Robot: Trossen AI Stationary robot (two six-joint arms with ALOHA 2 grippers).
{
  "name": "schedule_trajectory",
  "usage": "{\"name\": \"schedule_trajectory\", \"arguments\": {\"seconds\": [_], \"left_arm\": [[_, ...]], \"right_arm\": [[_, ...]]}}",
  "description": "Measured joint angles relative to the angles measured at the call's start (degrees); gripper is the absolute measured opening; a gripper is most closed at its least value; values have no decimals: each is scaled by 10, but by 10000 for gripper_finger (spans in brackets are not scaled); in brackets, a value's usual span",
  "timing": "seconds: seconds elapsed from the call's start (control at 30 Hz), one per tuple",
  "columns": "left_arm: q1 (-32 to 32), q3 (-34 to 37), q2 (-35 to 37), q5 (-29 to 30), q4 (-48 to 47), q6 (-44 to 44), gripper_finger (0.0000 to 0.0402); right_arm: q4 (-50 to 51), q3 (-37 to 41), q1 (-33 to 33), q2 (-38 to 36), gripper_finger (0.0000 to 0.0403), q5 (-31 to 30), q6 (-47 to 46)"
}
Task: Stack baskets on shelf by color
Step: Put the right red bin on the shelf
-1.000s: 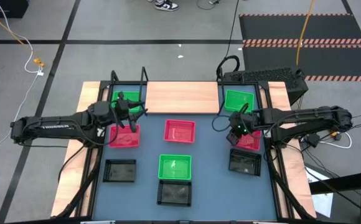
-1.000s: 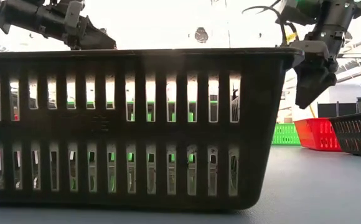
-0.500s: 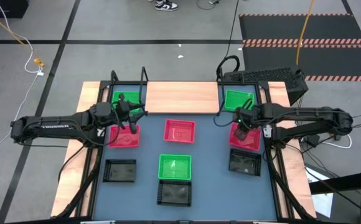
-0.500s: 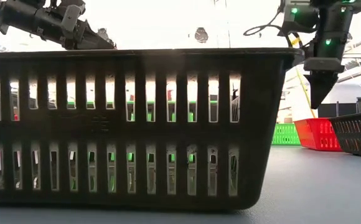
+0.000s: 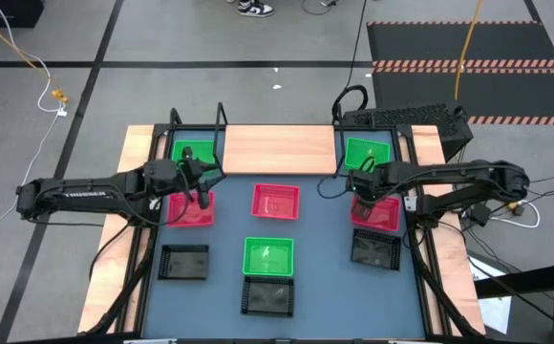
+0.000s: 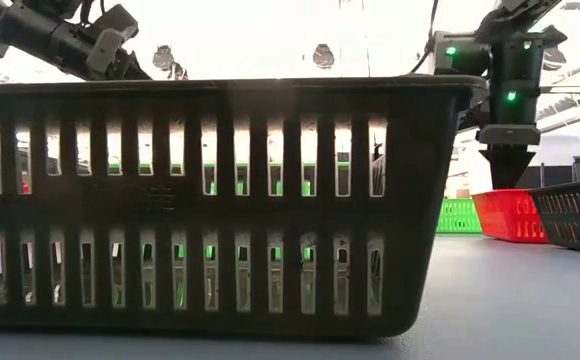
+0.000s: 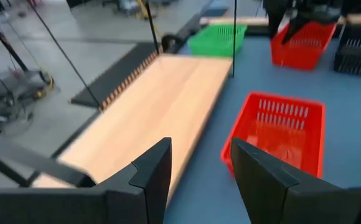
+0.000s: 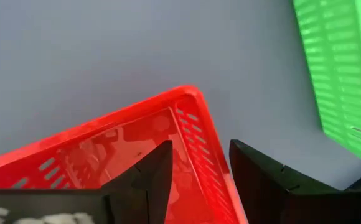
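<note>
The wooden shelf (image 5: 277, 148) has a green basket beyond each end (image 5: 193, 153) (image 5: 366, 153). On the blue table stand three red baskets (image 5: 190, 208) (image 5: 276, 202) (image 5: 377, 212), three green ones (image 5: 268, 256) and three black ones (image 5: 183, 262) (image 5: 267, 297) (image 5: 375, 250). My right gripper (image 8: 196, 177) is open and points straight down over the right red basket's far-left corner (image 8: 193, 96), one finger to each side of its wall, just above the rim (image 6: 510, 195). My left gripper (image 7: 199, 180) is open and hovers by the shelf's left end, empty.
Black wire uprights (image 5: 222, 119) stand at the shelf's ends. The shelf lies bare between the two green baskets. In the low view the near black basket (image 6: 220, 200) fills most of the picture. Cables and a black box (image 5: 406, 119) lie beyond the far right corner.
My right gripper has turned from a tilt to pointing straight down and has sunk toward the right red basket's far-left corner, staying open. My left gripper has shifted a little toward the near edge. No basket has moved.
</note>
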State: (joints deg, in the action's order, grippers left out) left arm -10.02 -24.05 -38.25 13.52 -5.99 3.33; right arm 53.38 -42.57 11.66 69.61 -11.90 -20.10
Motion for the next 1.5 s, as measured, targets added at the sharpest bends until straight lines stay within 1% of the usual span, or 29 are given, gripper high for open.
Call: {"name": "schedule_trajectory", "arguments": {"seconds": [0.13,0.2,0.3,0.4,0.47,0.53,0.6,0.7,0.77,0.83,0.93,1.0,1.13,1.23,1.37,1.5], "left_arm": [[0,0,0,0,-18,-4,168],[0,0,0,1,-14,2,168],[0,0,0,1,-11,7,168],[0,0,0,1,-13,8,168],[0,0,0,2,-18,9,168],[0,0,0,2,-21,8,168],[0,0,0,1,-24,6,168],[0,0,0,1,-25,1,168],[0,0,0,1,-25,0,168],[0,0,0,2,-24,0,168],[0,0,0,1,-24,-2,168],[0,0,0,1,-21,-7,168],[0,0,0,1,-20,-12,168],[0,0,0,1,-19,-13,168],[0,0,0,1,-14,-9,168],[0,0,0,1,-7,-6,168]], "right_arm": [[-3,0,0,12,146,-1,0],[-3,0,0,14,128,-1,-6],[-21,0,2,13,90,0,-59],[-75,0,3,9,57,0,-122],[-122,0,3,10,43,1,-134],[-160,0,5,10,37,2,-133],[-178,0,12,10,40,2,-132],[-164,0,19,3,58,1,-123],[-156,0,19,-5,77,2,-90],[-146,0,15,-20,97,9,-28],[-162,0,2,-46,126,46,56],[-187,0,-8,-63,141,66,92],[-219,0,-33,-79,157,131,145],[-220,6,-55,-71,159,165,153],[-219,33,-85,-61,159,170,151],[-219,59,-104,-61,159,180,127]]}}
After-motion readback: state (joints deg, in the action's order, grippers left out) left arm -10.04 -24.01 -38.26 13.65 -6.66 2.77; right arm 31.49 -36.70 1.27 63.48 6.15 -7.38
